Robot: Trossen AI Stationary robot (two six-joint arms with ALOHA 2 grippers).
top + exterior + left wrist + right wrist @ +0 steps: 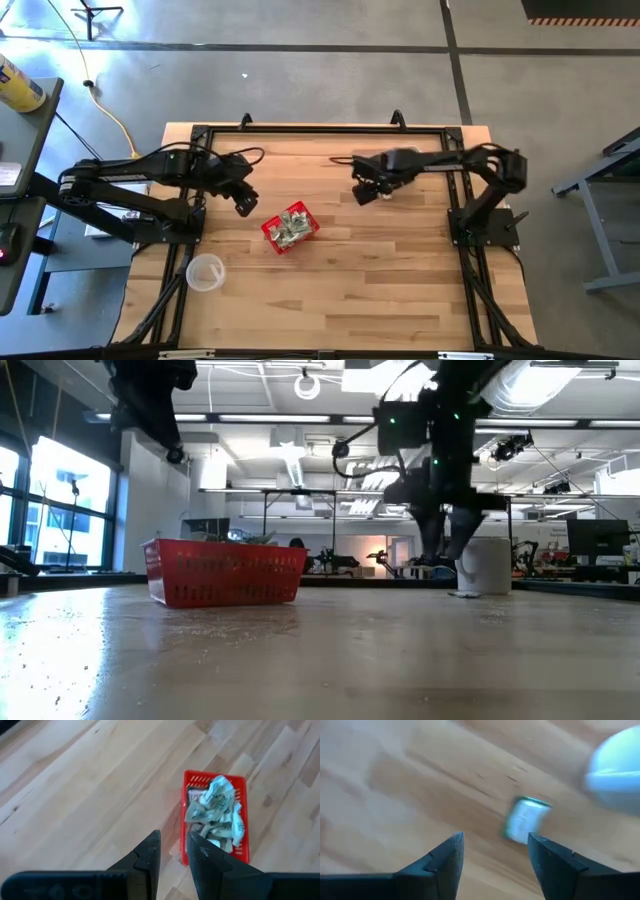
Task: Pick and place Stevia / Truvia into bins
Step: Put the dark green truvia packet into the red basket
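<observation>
a pale wood plank tabletop (pixel 380 290), dusted with specks, fronts a bright workshop room. the red basket (pixel 291 228), heaped with sachets (pixel 216 810), sits mid-table. the right claw (pixel 495 852) gapes, empty, over one loose sachet (pixel 525 820) beside a white mug (pixel 490 565). the left claw (pixel 172 852) hovers part-open, empty, near the basket.

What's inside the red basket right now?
The red basket holds a loose heap of pale green and white sachets, piled to about its rim. Anything lying under that heap, and most of the basket floor, is covered.
</observation>
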